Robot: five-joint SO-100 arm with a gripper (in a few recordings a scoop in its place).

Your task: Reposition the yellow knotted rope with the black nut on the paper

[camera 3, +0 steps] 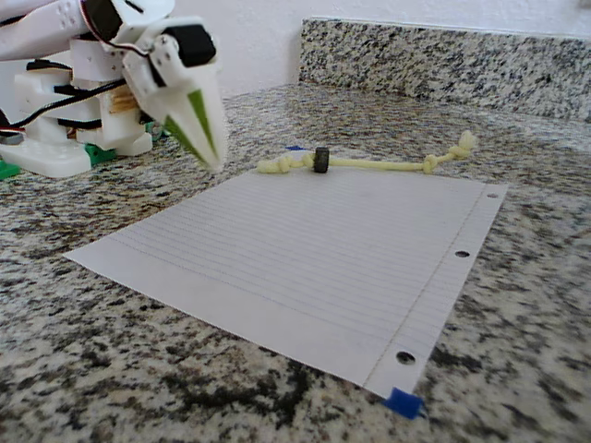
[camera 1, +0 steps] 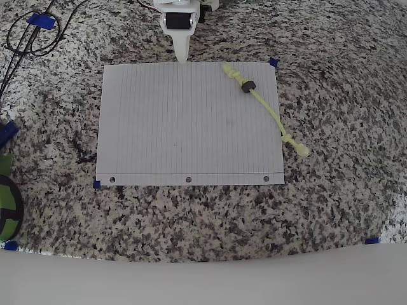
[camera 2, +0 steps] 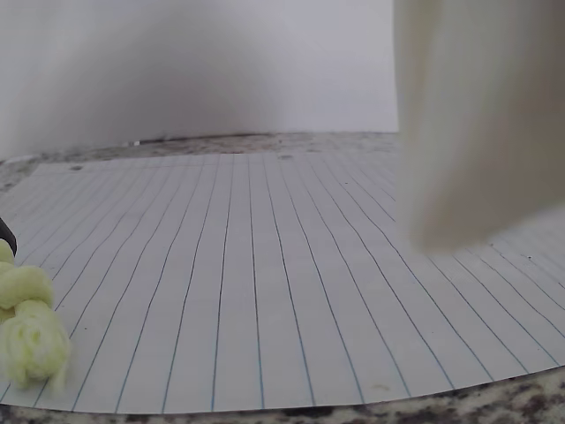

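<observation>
Here the granite tabletop [camera 1: 331,210] carries the paper [camera 1: 184,127]; the yellow knotted rope [camera 1: 270,114] lies along its right edge in the overhead view, one knot off the sheet. The pincer [camera 1: 182,54], seemingly clenched and empty, should be opened and lowered beside the black nut [camera 1: 247,86]

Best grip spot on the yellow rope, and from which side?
Grip the yellow knotted rope on the bare straight stretch just below the black nut, descending from above with the tool closing across the cord. It lies flat and diagonal, its lower knot off the paper; the knots and nut are lumpier.
</observation>
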